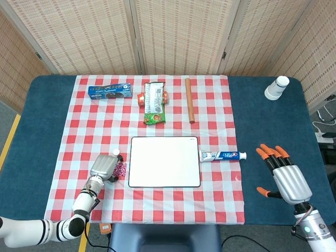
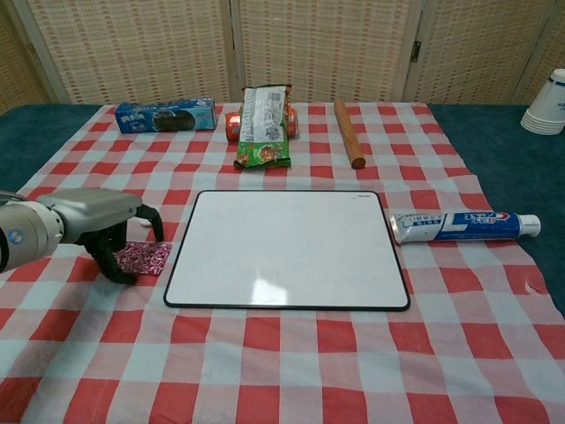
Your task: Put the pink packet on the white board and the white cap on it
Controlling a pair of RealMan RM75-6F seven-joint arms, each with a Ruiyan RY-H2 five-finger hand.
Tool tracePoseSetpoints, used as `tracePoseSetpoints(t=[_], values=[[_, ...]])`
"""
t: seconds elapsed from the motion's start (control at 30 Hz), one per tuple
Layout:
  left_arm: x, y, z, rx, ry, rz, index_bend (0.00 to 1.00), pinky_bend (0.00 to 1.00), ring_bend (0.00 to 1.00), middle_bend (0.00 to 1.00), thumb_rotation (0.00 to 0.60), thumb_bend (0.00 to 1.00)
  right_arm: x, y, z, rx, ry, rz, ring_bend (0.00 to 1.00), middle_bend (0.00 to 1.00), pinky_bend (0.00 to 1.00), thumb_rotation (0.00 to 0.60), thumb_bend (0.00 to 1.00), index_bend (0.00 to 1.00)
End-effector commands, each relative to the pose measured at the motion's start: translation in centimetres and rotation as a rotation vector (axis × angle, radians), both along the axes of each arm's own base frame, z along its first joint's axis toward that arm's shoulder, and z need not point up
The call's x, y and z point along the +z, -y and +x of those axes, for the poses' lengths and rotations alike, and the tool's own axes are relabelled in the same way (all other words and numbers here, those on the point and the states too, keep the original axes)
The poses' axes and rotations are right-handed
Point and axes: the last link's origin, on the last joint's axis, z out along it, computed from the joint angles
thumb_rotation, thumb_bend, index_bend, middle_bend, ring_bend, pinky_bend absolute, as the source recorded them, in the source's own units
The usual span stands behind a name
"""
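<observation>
The pink packet (image 1: 121,169) (image 2: 146,257) lies flat on the checked cloth just left of the white board (image 1: 164,161) (image 2: 287,247). My left hand (image 1: 103,167) (image 2: 99,223) arches over the packet's left end, fingers curled down and apart, fingertips near the cloth; the packet is not lifted. The white cap (image 1: 116,152) sits on the cloth just beyond that hand; in the chest view the hand partly hides it. My right hand (image 1: 283,176) hovers over the blue table at the far right, fingers spread, holding nothing.
A toothpaste tube (image 1: 223,155) (image 2: 463,225) lies right of the board. At the back stand a blue biscuit box (image 1: 109,92), a green snack bag (image 1: 154,103), a wooden rod (image 1: 189,100) and stacked paper cups (image 1: 276,87).
</observation>
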Motion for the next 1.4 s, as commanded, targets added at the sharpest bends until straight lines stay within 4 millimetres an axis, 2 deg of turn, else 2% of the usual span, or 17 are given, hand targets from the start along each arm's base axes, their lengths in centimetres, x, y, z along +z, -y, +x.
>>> tracePoseSetpoints(t=[0.03, 0.57, 0.87, 0.97, 1.1, 1.23, 1.4], values=[[0.1, -0.1, 0.0, 0.001, -0.001, 0.002, 0.31, 1.00, 1.00, 1.00, 0.600, 0.24, 0.0, 0.0, 0.0, 0.000, -0.001, 0.002, 0.00, 0.00, 0.08, 0.548, 0.00, 0.00], [0.3, -0.5, -0.3, 0.002, 0.008, 0.039, 0.46, 1.00, 1.00, 1.00, 0.600, 0.26, 0.0, 0.0, 0.0, -0.001, 0.000, 0.000, 0.00, 0.00, 0.08, 0.547, 0.00, 0.00], [0.9, -0.7, 0.2, -0.008, 0.026, 0.055, 0.47, 1.00, 1.00, 1.00, 0.600, 0.26, 0.0, 0.0, 0.0, 0.000, -0.001, 0.003, 0.00, 0.00, 0.08, 0.549, 0.00, 0.00], [1.6, -0.8, 2.1, -0.055, 0.040, 0.056, 0.47, 1.00, 1.00, 1.00, 0.600, 0.26, 0.0, 0.0, 0.0, 0.000, 0.003, 0.005, 0.00, 0.00, 0.08, 0.549, 0.00, 0.00], [1.5, -0.8, 4.4, -0.091, 0.050, 0.044, 0.47, 1.00, 1.00, 1.00, 0.600, 0.26, 0.1, 0.0, -0.1, 0.000, 0.008, 0.004, 0.00, 0.00, 0.08, 0.549, 0.00, 0.00], [0.9, -0.9, 7.7, -0.141, 0.076, 0.029, 0.47, 1.00, 1.00, 1.00, 0.600, 0.26, 0.2, 0.1, -0.2, -0.002, 0.012, 0.008, 0.00, 0.00, 0.08, 0.549, 0.00, 0.00], [-0.8, -0.9, 11.4, -0.192, 0.088, 0.008, 0.47, 1.00, 1.00, 1.00, 0.600, 0.26, 0.2, 0.0, -0.3, -0.003, 0.017, 0.017, 0.00, 0.00, 0.08, 0.549, 0.00, 0.00]])
